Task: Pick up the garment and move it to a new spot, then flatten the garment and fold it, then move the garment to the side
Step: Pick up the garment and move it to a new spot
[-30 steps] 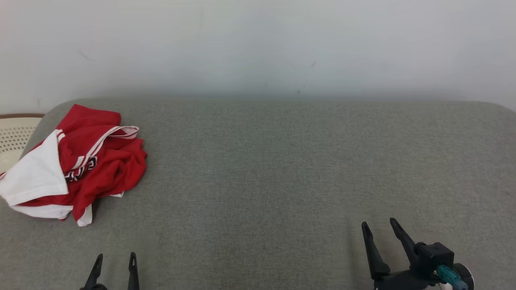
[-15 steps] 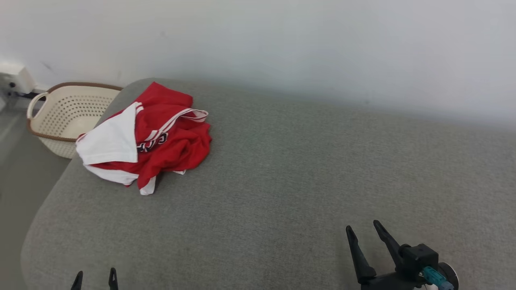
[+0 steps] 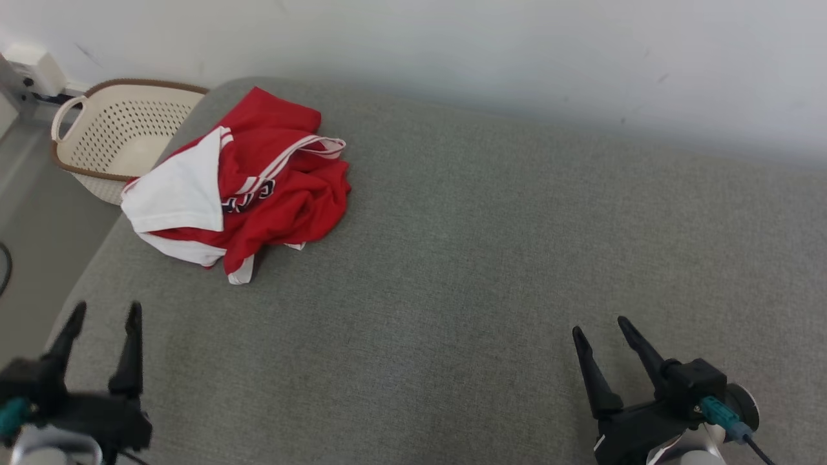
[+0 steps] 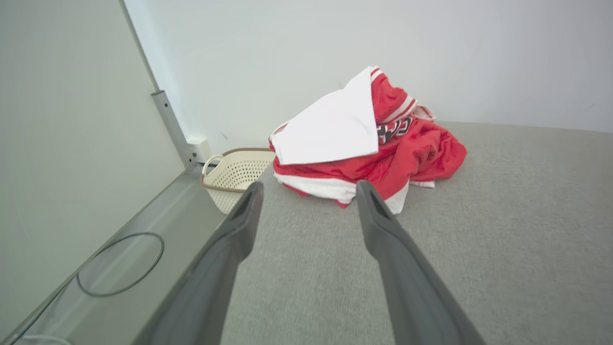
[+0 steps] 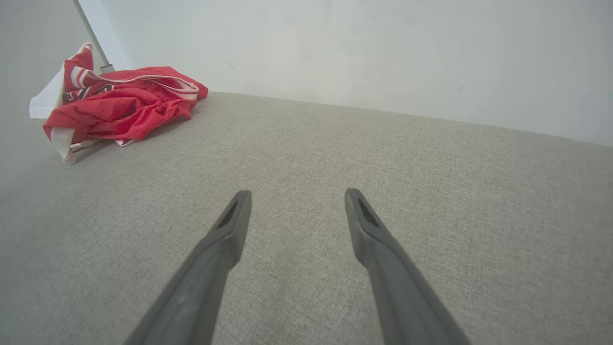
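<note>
The garment is a crumpled red and white jersey with dark lettering, heaped at the far left corner of the grey cushioned surface. From the left wrist, the garment lies just beyond the fingertips; from the right wrist, the garment sits far off at the upper left. My left gripper hovers open near the surface's left front edge, short of the heap. My right gripper stands open at the lower right, far from the cloth. Nothing is between either pair of fingers.
A cream perforated laundry basket with a brown rim stands on the floor beyond the left corner, also seen as the basket. A pale wall runs behind the surface. A dark cable loop lies on the floor at left.
The head camera has turned left and down, bringing the basket and floor into view. My left gripper has risen further into the picture toward the garment. The garment itself has not moved.
</note>
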{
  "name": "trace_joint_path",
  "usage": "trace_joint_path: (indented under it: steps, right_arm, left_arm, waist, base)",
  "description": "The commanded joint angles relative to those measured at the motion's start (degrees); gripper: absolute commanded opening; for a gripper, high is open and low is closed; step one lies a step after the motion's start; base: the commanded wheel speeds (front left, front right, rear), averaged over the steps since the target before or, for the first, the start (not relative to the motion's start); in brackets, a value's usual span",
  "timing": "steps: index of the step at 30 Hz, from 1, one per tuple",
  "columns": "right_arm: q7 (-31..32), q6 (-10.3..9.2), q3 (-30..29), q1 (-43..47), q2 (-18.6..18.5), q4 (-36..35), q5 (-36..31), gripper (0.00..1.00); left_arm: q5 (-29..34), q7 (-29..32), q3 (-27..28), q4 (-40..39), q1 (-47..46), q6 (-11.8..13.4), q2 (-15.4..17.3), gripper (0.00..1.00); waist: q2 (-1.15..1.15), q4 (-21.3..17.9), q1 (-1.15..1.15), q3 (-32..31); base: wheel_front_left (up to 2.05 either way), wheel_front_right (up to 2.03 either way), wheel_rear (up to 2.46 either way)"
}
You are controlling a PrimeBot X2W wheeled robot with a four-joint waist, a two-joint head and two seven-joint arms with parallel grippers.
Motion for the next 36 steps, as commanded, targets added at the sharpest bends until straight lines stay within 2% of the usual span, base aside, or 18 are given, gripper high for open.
trace_joint_path:
  steps: [1,7,8,10,15,19,24,31,32,33,36]
  right_arm:
    - [-0.05,0.04,-0.08,-1.16,-0.67,-0.49,0.18,1.00]
    - [-0.05,0.04,-0.18,-3.25,-2.55,-1.80,0.12,1.00]
    - [-0.05,0.04,-0.23,-3.75,-3.04,-2.34,0.17,1.00]
    - [-0.05,0.04,-0.35,-4.23,-3.49,-2.67,0.28,1.00]
    - [-0.05,0.04,-0.38,-5.62,-4.17,-3.32,0.53,1.00]
    - [-0.05,0.04,-0.24,-6.21,-4.39,-3.29,0.79,1.00]
    - [-0.04,0.04,-0.37,-6.80,-4.63,-3.19,1.25,1.00]
    - [0.04,-0.01,-1.40,-6.73,-4.45,-2.97,1.49,1.00]
    - [0.04,-0.01,-1.53,-6.62,-4.31,-2.94,1.49,1.00]
    - [0.05,-0.01,-1.66,-6.53,-4.20,-2.93,1.43,1.00]
    - [0.05,-0.01,-2.14,-6.46,-3.65,-2.98,1.41,1.00]
  left_arm:
    - [-0.26,-0.08,-0.30,0.85,-2.61,-0.57,1.10,1.00]
    - [-2.35,-0.08,-6.53,7.02,-17.27,-1.88,7.86,1.00]
    - [-4.69,-0.08,-11.46,9.29,-21.40,-1.94,10.30,1.00]
    - [-7.56,-0.08,-16.41,11.60,-25.16,-1.92,12.99,1.00]
    - [-14.09,0.70,-25.42,16.71,-33.68,-1.94,17.93,1.00]
    - [-16.94,2.83,-29.25,22.12,-38.70,-1.95,19.55,1.00]
    - [-18.78,3.71,-31.33,28.25,-43.15,-1.95,20.20,1.00]
    - [-19.89,6.58,-32.26,36.75,-46.81,-1.82,18.19,1.00]
    - [-19.81,6.65,-32.49,37.51,-47.13,-1.83,18.07,0.45]
    - [-19.92,6.49,-32.66,38.18,-47.46,-1.85,17.84,0.01]
    - [-19.91,5.79,-33.07,39.70,-48.12,-1.85,17.36,0.00]
  waist:
    - [0.00,-2.40,0.00,4.07]
    - [0.00,-4.79,0.00,9.61]
    - [0.00,-5.65,0.00,11.02]
    - [0.00,-6.51,0.00,12.26]
    - [0.00,-8.54,0.00,14.84]
    - [0.00,-10.11,0.00,16.48]
    - [0.00,-12.00,0.00,18.23]
    - [0.00,-13.25,0.00,19.43]
    - [0.00,-13.31,0.00,19.45]
    - [0.00,-13.33,0.00,19.43]
    - [0.00,-13.18,0.00,19.10]
  base:
    - [0.00,0.00,0.00]
    - [0.00,0.00,0.00]
    - [0.00,0.00,0.00]
    - [0.00,0.00,0.00]
    - [0.00,0.00,0.00]
    - [0.00,0.00,0.00]
    - [0.00,0.00,0.00]
    - [0.00,0.00,0.00]
    - [0.00,0.00,0.00]
    - [0.00,0.00,0.00]
    - [0.00,0.00,0.00]
